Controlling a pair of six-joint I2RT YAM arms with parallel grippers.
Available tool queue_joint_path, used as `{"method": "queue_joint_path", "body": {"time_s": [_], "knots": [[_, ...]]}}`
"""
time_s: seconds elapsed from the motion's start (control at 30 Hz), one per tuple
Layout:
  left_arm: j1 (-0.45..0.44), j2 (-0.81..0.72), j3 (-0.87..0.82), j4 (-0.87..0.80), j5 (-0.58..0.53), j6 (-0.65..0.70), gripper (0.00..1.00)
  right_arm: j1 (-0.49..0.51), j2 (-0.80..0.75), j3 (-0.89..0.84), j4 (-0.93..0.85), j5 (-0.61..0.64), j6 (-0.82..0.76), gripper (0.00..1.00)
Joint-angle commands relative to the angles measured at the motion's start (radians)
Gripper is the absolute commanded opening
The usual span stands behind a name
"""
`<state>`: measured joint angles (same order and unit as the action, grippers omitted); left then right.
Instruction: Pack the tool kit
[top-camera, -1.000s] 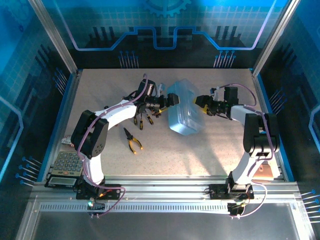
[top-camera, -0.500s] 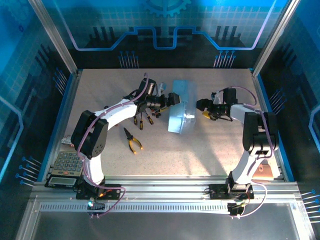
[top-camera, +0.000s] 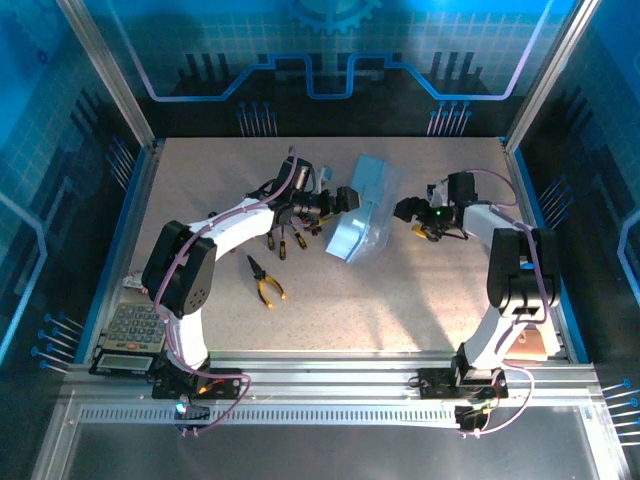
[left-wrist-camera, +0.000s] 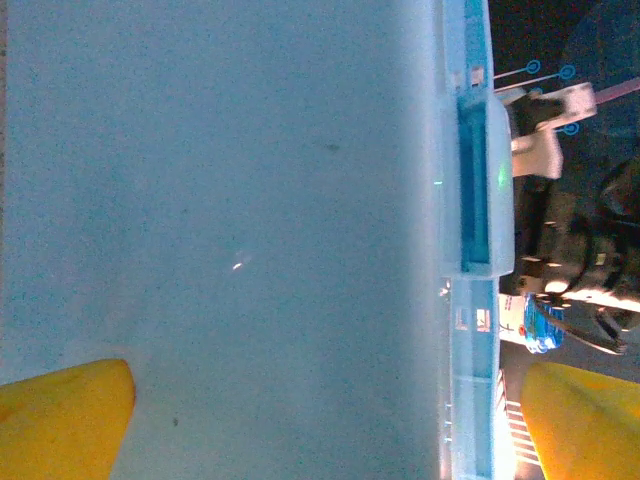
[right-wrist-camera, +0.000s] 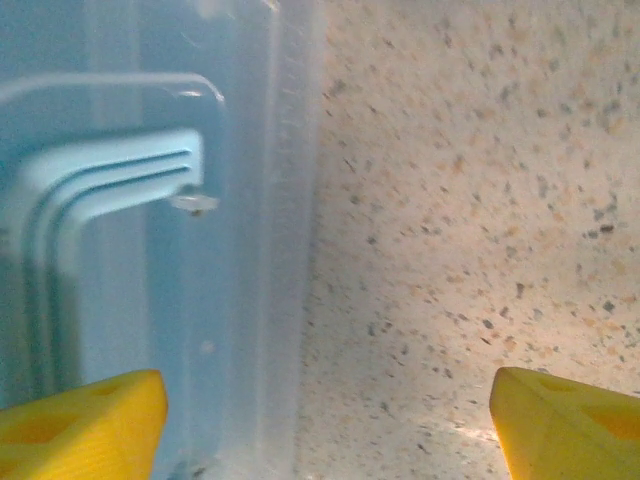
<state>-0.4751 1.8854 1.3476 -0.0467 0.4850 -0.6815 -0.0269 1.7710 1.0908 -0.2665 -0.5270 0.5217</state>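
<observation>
Left gripper (top-camera: 347, 198) sat spread wide against the tool box (top-camera: 360, 212); its wrist cam had the pale-blue wall between both fingertips (left-wrist-camera: 60, 415), grip unclear. Right gripper (top-camera: 408, 210) was wide and empty, one fingertip (right-wrist-camera: 80, 415) over the box edge. Top cam: box tipped up, pliers (top-camera: 264, 282) and screwdrivers (top-camera: 283, 243) outside it on the table (top-camera: 420, 290)

The tool box (top-camera: 358, 215) stood tilted in the middle of the table (top-camera: 400, 300) between the left gripper (top-camera: 348, 197) and right gripper (top-camera: 412, 218), the screwdrivers (top-camera: 284, 240) lying left of it, the pliers (top-camera: 264, 281) nearer, and the calculator (top-camera: 132, 330) at the near-left corner.
</observation>
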Motion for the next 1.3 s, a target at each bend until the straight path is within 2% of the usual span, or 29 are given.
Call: {"method": "queue_joint_path", "body": {"time_s": [0.0,0.43,0.67,0.87,1.17,1.27], "knots": [[-0.013,-0.026,-0.003,0.028,0.011,-0.005,0.99,0.019,-0.059,0.071,-0.05,-0.024,-0.021,0.86],[-0.02,-0.027,-0.081,0.094,0.021,-0.036,0.99,0.105,-0.059,0.142,-0.074,-0.038,-0.006,0.86],[-0.02,-0.047,-0.111,0.095,0.02,-0.03,0.99,0.115,-0.071,0.182,-0.129,-0.009,-0.023,0.88],[-0.017,-0.07,-0.112,0.026,-0.008,0.011,0.99,0.123,-0.1,0.256,-0.221,0.005,-0.064,1.0],[0.014,-0.113,-0.127,-0.034,-0.03,0.052,0.99,0.147,-0.091,0.317,-0.267,0.015,-0.085,1.0],[0.02,-0.134,-0.095,-0.109,-0.036,0.114,0.99,0.159,-0.062,0.364,-0.291,0.001,-0.098,1.0]]}}
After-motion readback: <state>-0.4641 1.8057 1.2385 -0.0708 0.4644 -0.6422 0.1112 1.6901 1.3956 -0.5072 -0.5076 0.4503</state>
